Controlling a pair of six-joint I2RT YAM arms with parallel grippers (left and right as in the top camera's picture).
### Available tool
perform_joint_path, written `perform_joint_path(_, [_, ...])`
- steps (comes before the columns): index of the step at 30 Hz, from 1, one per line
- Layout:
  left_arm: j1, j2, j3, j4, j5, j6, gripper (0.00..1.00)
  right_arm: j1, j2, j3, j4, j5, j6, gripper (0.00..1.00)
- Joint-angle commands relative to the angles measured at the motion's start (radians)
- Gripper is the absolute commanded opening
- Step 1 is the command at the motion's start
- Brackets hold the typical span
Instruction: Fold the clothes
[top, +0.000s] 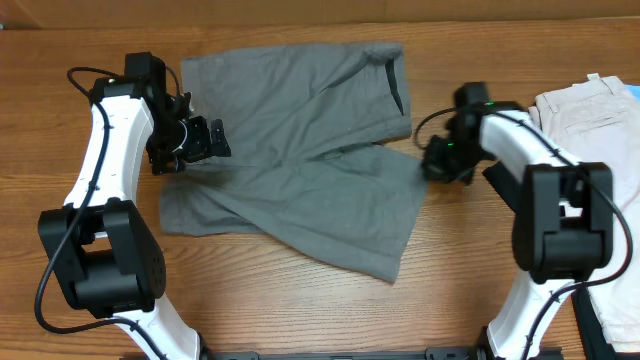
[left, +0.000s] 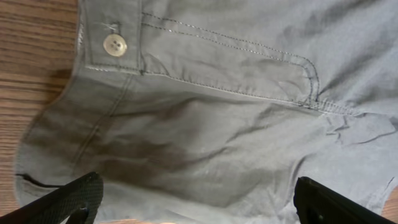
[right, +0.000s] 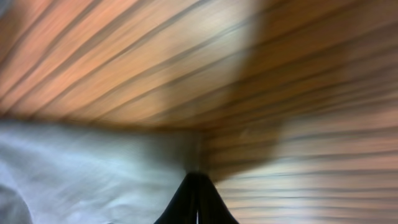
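The clothes, grey shorts (top: 300, 130), lie spread on the wooden table (top: 300, 310), the waistband to the left and the legs to the right. My left gripper (top: 205, 140) hovers open above the waistband end. In the left wrist view its fingers (left: 68, 199) stand wide apart over the grey cloth (left: 217, 124), near the button (left: 115, 44) and the stitched fly. My right gripper (top: 437, 160) is at the right hem of a leg. In the right wrist view its gripper (right: 196, 180) is shut on the very edge of the grey cloth (right: 93, 168).
Cream-white shorts (top: 590, 120) lie at the right edge of the table, behind the right arm. A dark garment (top: 612, 320) shows at the bottom right corner. Bare wood runs along the front of the table.
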Motion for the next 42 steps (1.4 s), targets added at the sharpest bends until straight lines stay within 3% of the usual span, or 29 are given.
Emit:
perform_joint_path(1, [-0.005,-0.005,-0.005,0.010,0.014,-0.006,1.00,-0.101,0.069,0.031,-0.020,0.193,-0.016,0.04])
perform_joint_path(8, [-0.062,-0.005,-0.005,0.023,0.034,0.001,1.00,-0.156,0.069,0.235,-0.161,0.177,-0.039,0.04])
perform_joint_path(13, [-0.095,-0.005,-0.005,0.005,-0.172,-0.078,1.00,-0.130,0.053,0.393,-0.391,-0.014,-0.127,0.04])
perform_joint_path(16, [-0.079,-0.005,-0.005,-0.027,-0.267,-0.121,1.00,-0.090,0.017,0.399,-0.481,-0.071,-0.169,0.04])
perform_joint_path(22, [0.011,-0.005,-0.005,-0.086,-0.280,-0.139,1.00,0.041,-0.109,0.356,-0.621,-0.041,-0.163,0.04])
perform_joint_path(27, [0.066,-0.005,-0.005,-0.144,-0.267,-0.138,1.00,0.212,-0.267,0.188,-0.570,-0.077,-0.129,0.04])
perform_joint_path(33, [0.072,-0.005,-0.021,-0.130,-0.250,-0.138,1.00,0.435,-0.311,-0.092,-0.314,-0.179,0.008,0.04])
perform_joint_path(42, [0.074,-0.005,-0.229,0.040,-0.167,-0.130,0.96,0.499,-0.303,-0.331,-0.142,-0.247,0.132,0.04])
